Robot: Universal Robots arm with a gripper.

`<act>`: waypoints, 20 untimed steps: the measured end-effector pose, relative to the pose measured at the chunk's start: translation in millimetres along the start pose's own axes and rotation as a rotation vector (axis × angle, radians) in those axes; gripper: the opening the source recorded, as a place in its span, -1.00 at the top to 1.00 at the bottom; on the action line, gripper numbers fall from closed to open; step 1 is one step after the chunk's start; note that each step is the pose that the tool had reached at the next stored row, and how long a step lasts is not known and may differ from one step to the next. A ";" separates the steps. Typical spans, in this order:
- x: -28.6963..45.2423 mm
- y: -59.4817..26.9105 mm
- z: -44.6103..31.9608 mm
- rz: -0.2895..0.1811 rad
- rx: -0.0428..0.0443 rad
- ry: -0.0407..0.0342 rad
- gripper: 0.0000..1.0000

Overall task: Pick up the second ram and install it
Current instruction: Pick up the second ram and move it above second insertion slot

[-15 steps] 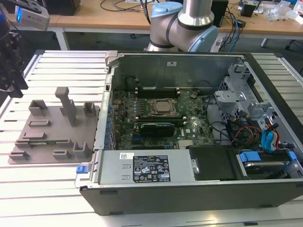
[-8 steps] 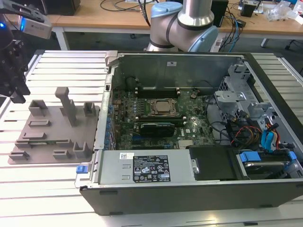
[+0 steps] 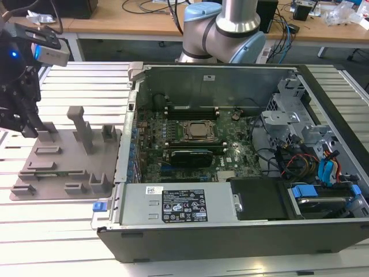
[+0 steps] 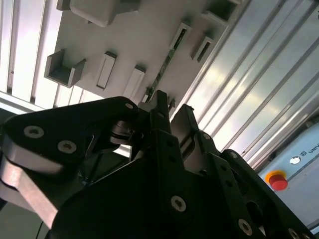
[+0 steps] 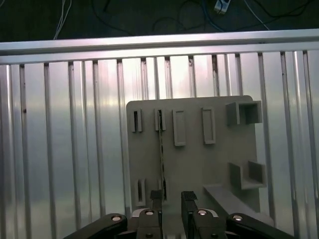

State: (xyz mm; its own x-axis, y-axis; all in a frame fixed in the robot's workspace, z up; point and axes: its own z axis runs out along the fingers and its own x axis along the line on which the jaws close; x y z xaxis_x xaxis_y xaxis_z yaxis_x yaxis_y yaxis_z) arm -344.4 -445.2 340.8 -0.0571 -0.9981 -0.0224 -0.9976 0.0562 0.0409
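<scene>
Exterior view: the gripper (image 3: 31, 130) hangs at the exterior view's left, over the far left corner of the grey plate (image 3: 78, 164) with upright blocks. Its fingertips are close above the plate surface. The plate lies on the slatted table (image 3: 57, 231), just beside the open computer case (image 3: 230, 231). The motherboard (image 3: 190, 138) is exposed inside the case, well apart from the gripper. The arm (image 3: 230, 26) rises behind the case.

Second wrist view: the gripper (image 4: 173, 112) is released. Its two dark fingers (image 4: 159, 107) stand apart with a clear gap and nothing between them. The second ram (image 4: 167, 62) stands on its long edge in the slots of the grey plate (image 4: 149, 40), seen as a thin green strip. It runs away from the gripper, and its near end comes up just beside one fingertip. A red button (image 4: 278, 181) sits off to the side past the table slats.

First wrist view: the gripper (image 5: 172, 196) is parted in the same way, with bare plate showing in the gap. The second ram (image 5: 161, 149) appears as a narrow line across the grey plate (image 5: 194, 169), from a far slot to a near slot. It is in line with one finger, not with the middle of the gap. Cannot tell whether that finger touches it. The slatted table (image 5: 75, 149) surrounds the plate.
</scene>
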 end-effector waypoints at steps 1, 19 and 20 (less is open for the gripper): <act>0.1 -0.1 2.9 0.000 0.0000 0.0000 0.40; 2.1 6.5 51.5 -0.001 -0.0001 0.0000 0.40; 2.3 7.6 54.8 -0.001 0.0000 -0.0001 0.40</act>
State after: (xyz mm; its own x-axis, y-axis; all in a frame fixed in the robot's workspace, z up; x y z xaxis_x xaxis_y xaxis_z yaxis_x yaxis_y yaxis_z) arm -354.2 -445.7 286.3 -0.0565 -0.9981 -0.0225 -0.9976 0.0556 0.0409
